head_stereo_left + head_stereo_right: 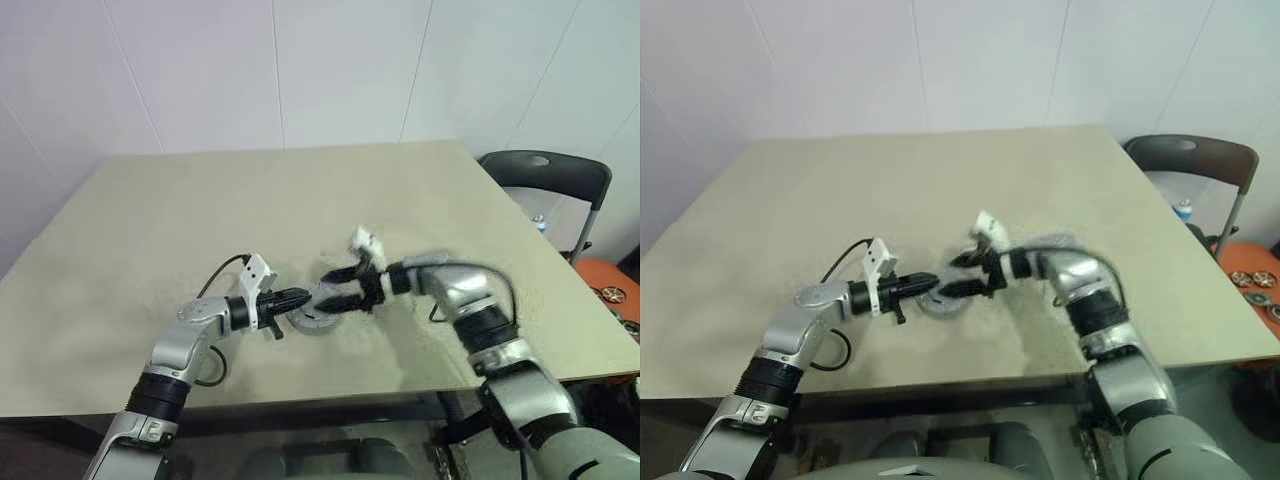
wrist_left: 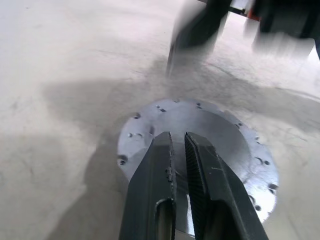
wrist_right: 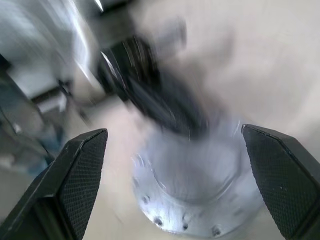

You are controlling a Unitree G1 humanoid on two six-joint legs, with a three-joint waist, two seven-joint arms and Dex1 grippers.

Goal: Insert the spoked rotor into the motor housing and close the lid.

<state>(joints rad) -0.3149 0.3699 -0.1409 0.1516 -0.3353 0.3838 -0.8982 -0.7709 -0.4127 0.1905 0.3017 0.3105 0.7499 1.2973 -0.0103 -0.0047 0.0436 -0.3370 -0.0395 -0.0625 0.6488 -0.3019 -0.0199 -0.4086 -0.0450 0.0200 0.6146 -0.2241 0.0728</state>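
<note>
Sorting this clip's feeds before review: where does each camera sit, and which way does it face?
Left eye view: on the head, looking forward and down over the table; both arms show, with the left gripper and right gripper close together at a round grey metal part.
Right eye view: beside it on the head, same scene.
Left wrist view: looks along its shut fingers onto the part.
Right wrist view: looks between its open fingers at the part, with the left gripper blurred beyond.
Shared: all four show the part.

Bare white-walled lab: worktable, folding chair
</note>
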